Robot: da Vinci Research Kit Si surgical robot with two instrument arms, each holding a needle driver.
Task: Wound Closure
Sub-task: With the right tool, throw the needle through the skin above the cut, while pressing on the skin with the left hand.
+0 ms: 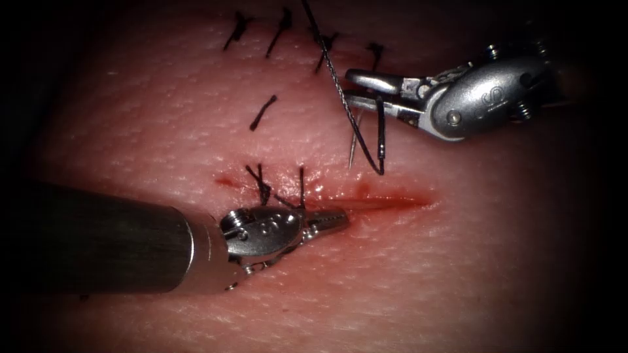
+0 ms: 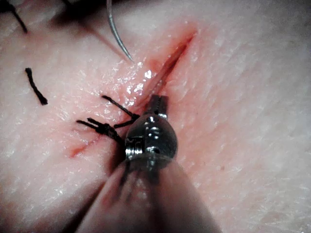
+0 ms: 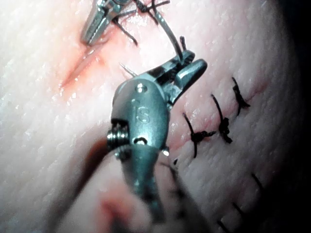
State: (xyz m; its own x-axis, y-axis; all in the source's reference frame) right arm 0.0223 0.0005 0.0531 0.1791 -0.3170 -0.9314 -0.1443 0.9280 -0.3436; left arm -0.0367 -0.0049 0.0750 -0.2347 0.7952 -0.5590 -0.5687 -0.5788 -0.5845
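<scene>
Needle (image 1: 354,140) is hanging above the tissue (image 1: 163,131), clear of it, gripped near its rear end by the right tool (image 1: 356,88), whose jaws are clamping on it, the point aiming down toward the cut (image 1: 386,203). Thread (image 1: 330,65) is trailing up from it, with a dark loop dangling beside the needle. We are seeing two knotted stitches (image 1: 261,186) sitting at the cut's left end; in our judgement the stretch to their right, gaping and wet with red fluid (image 1: 366,204), is awaiting more stitches, so much of the job is remaining. The left tool (image 1: 330,220) is lying on the cut just right of those stitches, jaws together, holding nothing we can make out. An older row of stitches (image 1: 281,29) is running across the far tissue, and a loose cut end of thread (image 1: 263,112) is lying between it and the cut. The left tool's tip is covering part of the open cut.
</scene>
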